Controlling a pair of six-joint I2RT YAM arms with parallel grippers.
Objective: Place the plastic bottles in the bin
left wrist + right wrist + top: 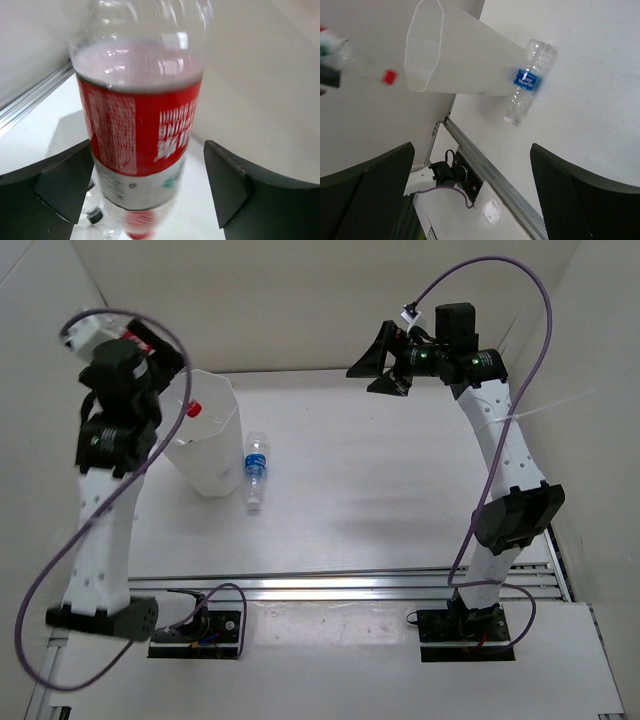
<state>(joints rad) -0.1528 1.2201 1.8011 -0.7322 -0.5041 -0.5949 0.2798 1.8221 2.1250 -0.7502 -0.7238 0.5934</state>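
Observation:
My left gripper (160,352) hangs over the rim of the white faceted bin (205,455). The red-labelled bottle (140,130) points cap down between its fingers (60,182), blurred, with a gap to the right finger. Its red cap (193,408) is over the bin's mouth. The blue-labelled bottle (256,468) lies on the table just right of the bin and also shows in the right wrist view (526,80), next to the bin (465,62). My right gripper (385,365) is open and empty, high at the back right. A dark cap (93,216) shows below, inside the bin. The plain bottle is out of view.
An aluminium rail (340,585) runs across the near edge of the table, with both arm bases in front of it. White walls close the space at the left, back and right. The right arm (505,450) stands along the right side.

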